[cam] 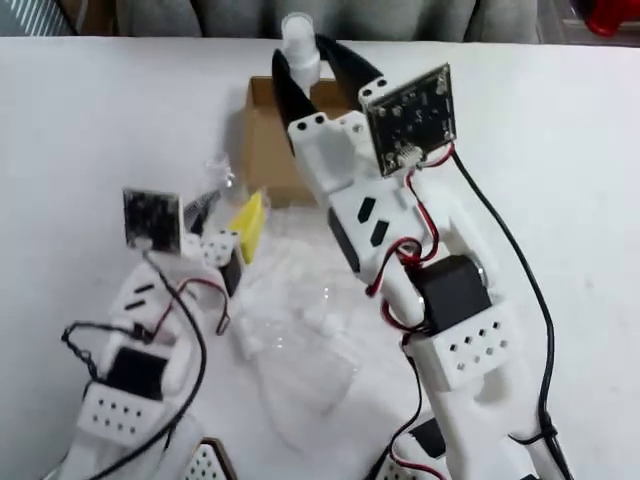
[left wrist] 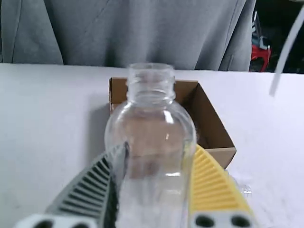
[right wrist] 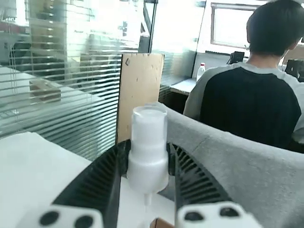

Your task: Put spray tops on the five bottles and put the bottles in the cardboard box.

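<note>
My left gripper (left wrist: 154, 166) is shut on a clear bottle (left wrist: 151, 142) with no top, held upright in front of the cardboard box (left wrist: 209, 123). In the high view that gripper (cam: 228, 228) with its yellow finger sits left of centre, near the box (cam: 262, 140). My right gripper (right wrist: 148, 166) is shut on a white spray top (right wrist: 148, 147). The high view shows it raised over the box's far side, black fingers (cam: 350, 68) pinching the spray top (cam: 299, 45), whose thin dip tube (left wrist: 286, 50) crosses the left wrist view.
Crumpled clear plastic wrap (cam: 300, 330) with more clear bottles lies on the white table (cam: 90, 110) between the arms. Grey fabric hangs beyond the table's far edge. Cables trail from both arms.
</note>
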